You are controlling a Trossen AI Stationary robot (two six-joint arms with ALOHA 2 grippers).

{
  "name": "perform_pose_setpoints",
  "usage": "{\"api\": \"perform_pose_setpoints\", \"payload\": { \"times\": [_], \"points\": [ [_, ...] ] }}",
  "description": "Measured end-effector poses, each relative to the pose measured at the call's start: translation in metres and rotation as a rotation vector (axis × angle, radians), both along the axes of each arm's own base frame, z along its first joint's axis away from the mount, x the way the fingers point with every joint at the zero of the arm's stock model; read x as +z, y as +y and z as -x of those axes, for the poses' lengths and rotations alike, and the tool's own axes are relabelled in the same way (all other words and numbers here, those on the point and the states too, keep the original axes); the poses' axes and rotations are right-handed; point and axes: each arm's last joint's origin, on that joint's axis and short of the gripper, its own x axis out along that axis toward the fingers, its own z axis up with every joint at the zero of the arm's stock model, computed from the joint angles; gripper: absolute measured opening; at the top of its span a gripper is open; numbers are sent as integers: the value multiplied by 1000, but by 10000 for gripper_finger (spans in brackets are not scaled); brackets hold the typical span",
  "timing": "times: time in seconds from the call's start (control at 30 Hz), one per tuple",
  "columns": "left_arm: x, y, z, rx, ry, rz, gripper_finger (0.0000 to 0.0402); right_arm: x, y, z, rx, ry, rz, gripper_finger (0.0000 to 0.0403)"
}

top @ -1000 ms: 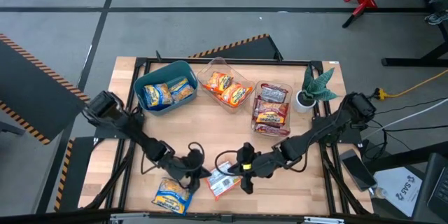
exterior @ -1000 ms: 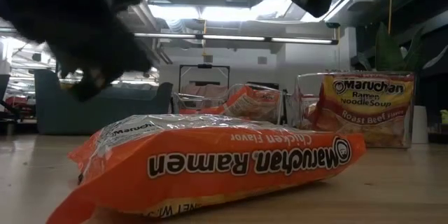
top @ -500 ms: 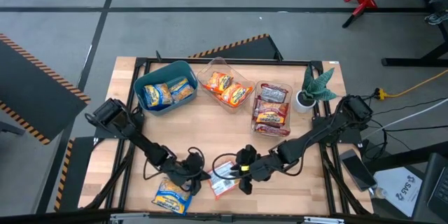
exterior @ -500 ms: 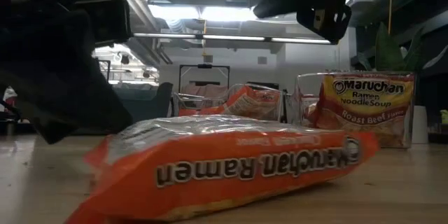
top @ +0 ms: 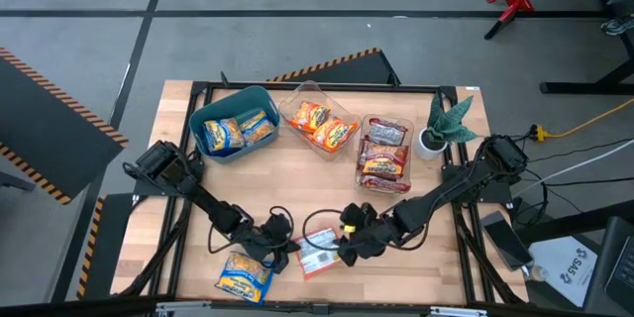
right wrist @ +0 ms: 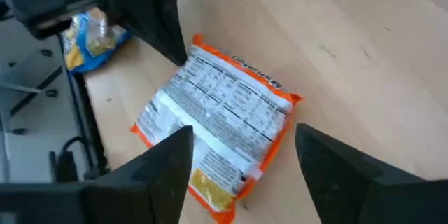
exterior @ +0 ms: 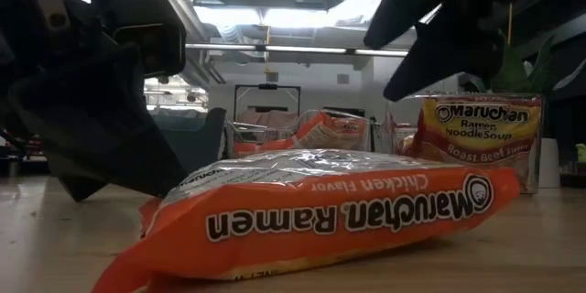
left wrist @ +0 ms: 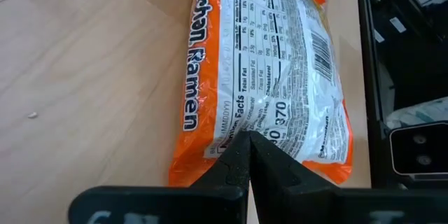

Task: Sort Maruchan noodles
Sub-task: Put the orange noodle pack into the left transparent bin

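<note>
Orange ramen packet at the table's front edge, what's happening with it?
Both arms are at the orange ramen packet, which lies label-down on the table. The left tool, fingers together, presses against one short end. The right tool hovers over it with fingers spread, holding nothing. A blue packet lies loose nearby; other packets already sit in the teal bin and two clear containers.

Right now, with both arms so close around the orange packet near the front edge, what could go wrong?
1. The left pincer, shut, is pressed against one end of the orange ramen packet, while the right pincer hovers open above it. The two arms might collide.
2. The packet lies face down near the table's front edge; a push might slide it off.
3. The blue packet lies near the left arm and might get swept.
</note>
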Motion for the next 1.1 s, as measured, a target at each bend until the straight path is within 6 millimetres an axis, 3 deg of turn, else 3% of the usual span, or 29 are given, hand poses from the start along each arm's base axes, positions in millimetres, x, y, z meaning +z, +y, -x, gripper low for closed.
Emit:
{"api": "perform_pose_setpoints", "payload": {
  "times": [0.2, 0.53, 1.1],
  "points": [
    [-3, 1, 0, 8, 11, -12, 0, 1, 1, -2, -35, -22, -49, 246],
    [-4, 2, 1, -16, 63, 30, 0, -35, 13, -11, -126, 57, -188, 246],
    [-3, 8, -3, 16, 118, 109, 0, -41, 9, -9, -238, 44, -208, 246]
  ]
}}
